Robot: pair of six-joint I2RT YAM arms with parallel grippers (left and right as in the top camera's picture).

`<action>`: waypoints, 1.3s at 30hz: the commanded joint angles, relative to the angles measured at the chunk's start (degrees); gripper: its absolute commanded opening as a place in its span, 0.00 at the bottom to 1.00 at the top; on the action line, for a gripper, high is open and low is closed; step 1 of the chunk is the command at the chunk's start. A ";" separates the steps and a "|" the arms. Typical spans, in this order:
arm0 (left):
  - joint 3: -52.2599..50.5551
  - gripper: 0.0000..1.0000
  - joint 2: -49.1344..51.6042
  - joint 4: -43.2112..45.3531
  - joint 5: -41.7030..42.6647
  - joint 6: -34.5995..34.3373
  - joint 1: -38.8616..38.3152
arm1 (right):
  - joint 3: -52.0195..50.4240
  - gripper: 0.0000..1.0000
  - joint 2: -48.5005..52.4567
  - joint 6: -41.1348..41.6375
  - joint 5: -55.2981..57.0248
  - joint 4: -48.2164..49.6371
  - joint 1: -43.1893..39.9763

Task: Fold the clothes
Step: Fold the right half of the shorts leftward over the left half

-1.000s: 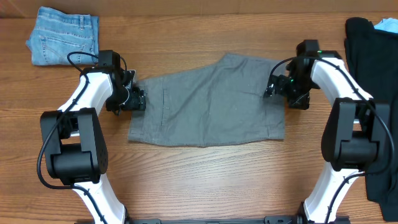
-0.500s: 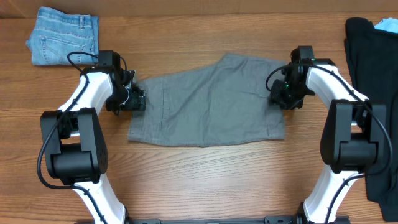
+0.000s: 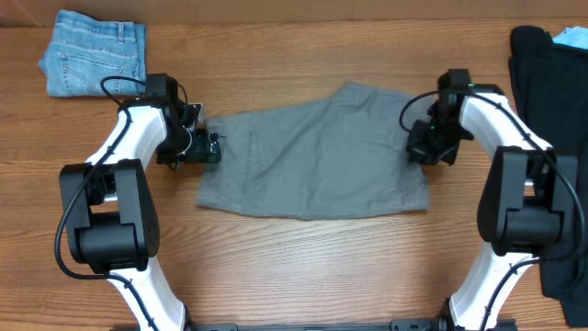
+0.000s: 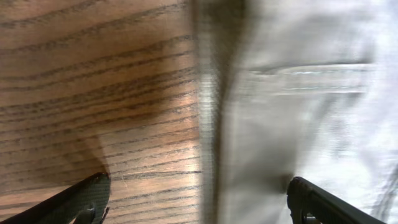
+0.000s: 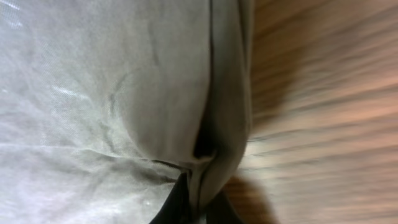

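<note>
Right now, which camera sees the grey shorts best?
The overhead view: the grey shorts lie whole there. The left wrist view shows only one edge with a seam; the right wrist view, a blurry folded edge.

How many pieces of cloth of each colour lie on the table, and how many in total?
Grey: 1, the shorts
Blue denim: 1, the jeans
Black: 1, a garment
Light blue: 1, a piece on the garment, mostly cut off by the picture edge
Total: 4
</note>
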 commanded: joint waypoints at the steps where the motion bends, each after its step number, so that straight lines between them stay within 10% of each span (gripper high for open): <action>1: -2.03 0.94 4.44 -0.66 3.69 0.22 -0.39 | 3.65 0.04 -2.03 2.05 2.86 -0.79 -1.46; 25: -2.03 1.00 4.44 0.81 3.65 -1.99 0.02 | 6.73 0.04 -11.69 3.52 -23.56 9.66 20.02; 39: 1.03 1.00 4.42 -6.73 2.51 -2.93 1.86 | 6.56 0.04 -11.56 7.67 -15.89 12.76 35.01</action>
